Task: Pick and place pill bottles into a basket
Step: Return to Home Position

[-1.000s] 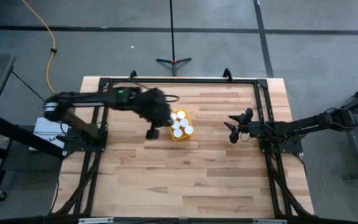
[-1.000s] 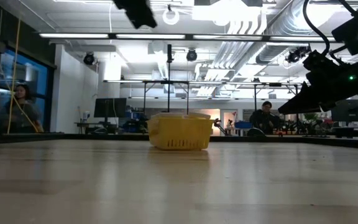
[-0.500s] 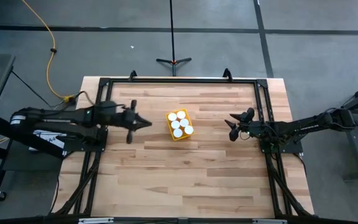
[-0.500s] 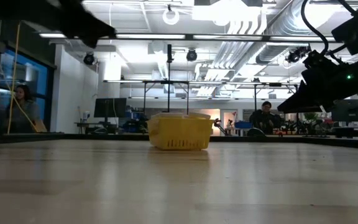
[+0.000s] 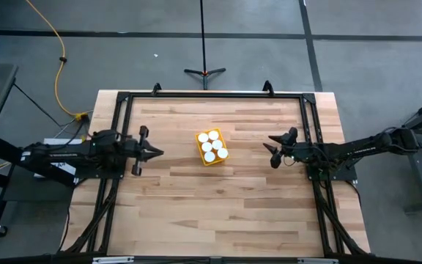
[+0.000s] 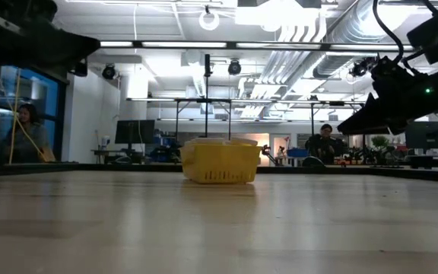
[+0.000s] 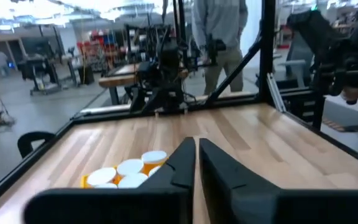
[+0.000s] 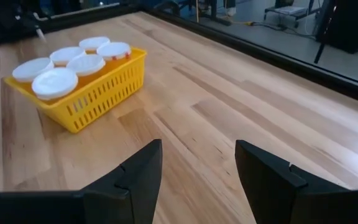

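Note:
The yellow basket [image 5: 209, 160] stands on the wooden table, a little left of centre. It holds several pill bottles [image 5: 209, 147] standing upright, white caps up. The basket [image 8: 98, 93] and the caps [image 8: 55, 81] also show in the right wrist view, and the caps [image 7: 132, 167] show in the left wrist view. My left gripper [image 5: 160, 152] is shut and empty, held level to the left of the basket and pointing at it. My right gripper [image 5: 269, 150] is open and empty, to the right of the basket and facing it.
A black frame [image 5: 211, 95] runs round the table's edges. Bare wood lies on both sides of the basket and toward the near edge. A person [image 7: 219, 25] stands beyond the table in the left wrist view. Other people [image 6: 29, 129] sit far back in the room.
My left gripper has drawn back from just beside the basket toward the table's left edge, and now lies level, well apart from it. The basket and the bottles have stayed where they were.

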